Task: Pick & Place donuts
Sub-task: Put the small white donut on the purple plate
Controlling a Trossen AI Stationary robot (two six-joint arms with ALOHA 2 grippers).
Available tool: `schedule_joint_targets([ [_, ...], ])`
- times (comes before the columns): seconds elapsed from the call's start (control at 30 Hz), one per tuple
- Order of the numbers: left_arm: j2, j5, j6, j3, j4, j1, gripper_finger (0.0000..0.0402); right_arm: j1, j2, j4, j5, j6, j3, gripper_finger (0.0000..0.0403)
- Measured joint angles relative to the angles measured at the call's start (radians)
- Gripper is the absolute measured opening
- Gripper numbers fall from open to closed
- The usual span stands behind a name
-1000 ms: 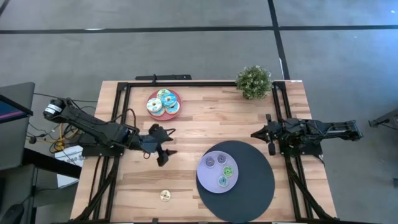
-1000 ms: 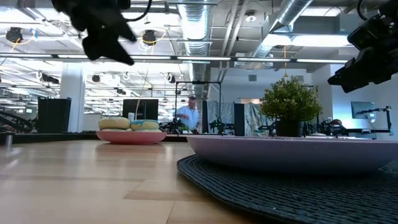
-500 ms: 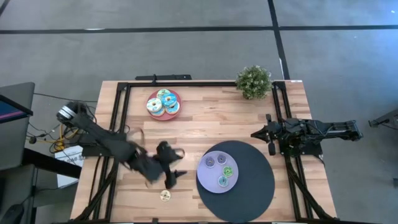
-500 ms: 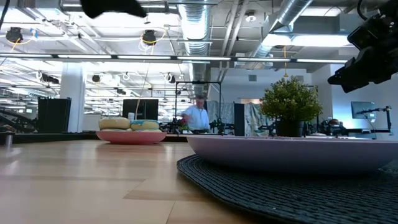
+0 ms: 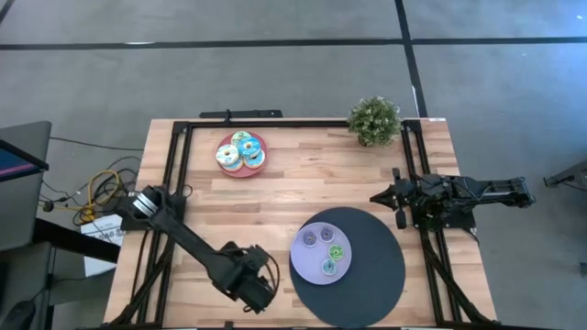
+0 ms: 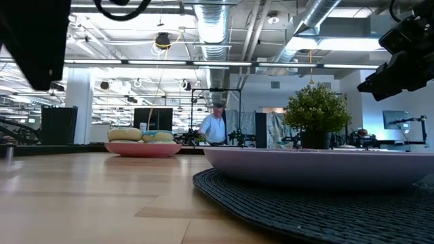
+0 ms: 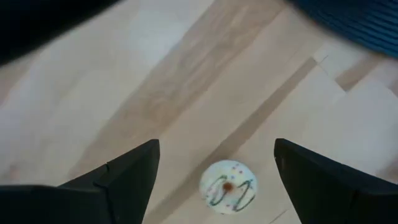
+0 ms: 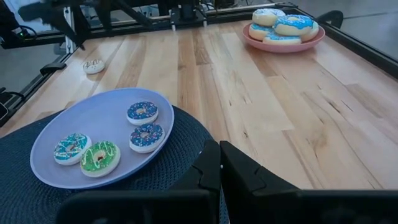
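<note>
The bench (image 5: 303,183) has much open wood in its middle and along its left edge. The dark round mat (image 5: 367,270) lies at the front edge, toward the right corner, and its left part carries the lavender plate (image 5: 308,268) with four small donuts (image 8: 143,112) in blue, teal and green. The pink plate (image 5: 241,170) stands near the back edge, left of the middle, with larger donuts iced blue and cream (image 5: 240,151) piled on it. The small plant (image 5: 374,120) stands at the back edge near the right corner.

The left gripper (image 5: 257,291) is now low over the front edge, just left of the mat; one second ago it hung over the left-middle of the bench, and half a second ago it was halfway to the front. Its fingers (image 7: 118,180) stand wide apart, with the lone white donut (image 7: 227,187) lying on the wood between them, not touched. The right gripper (image 5: 381,196) waits at the right edge as before, fingers (image 8: 205,171) pressed together and holding nothing.

In the high view the arm hides this white donut; the left wrist view shows it clearly, and the right wrist view shows it far off (image 8: 94,65). The low view shows a person (image 6: 215,129) in the room behind.
</note>
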Motion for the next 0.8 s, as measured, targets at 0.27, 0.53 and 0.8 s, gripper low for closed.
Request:
schedule_joint_targets([
  [0.27,0.025,0.113,-0.065,-0.038,0.095,-0.012,0.0311,0.0,0.0,0.0,0.0,0.0,0.0,0.0],
  [0.53,0.026,0.151,-0.118,-0.127,0.193,-0.017,0.0311,0.0,0.0,-0.007,0.0,0.0,0.0,0.0],
  [0.8,0.025,0.226,-0.151,-0.228,0.292,-0.017,0.0311,0.0,0.0,-0.011,0.0,0.0,0.0,0.0],
])
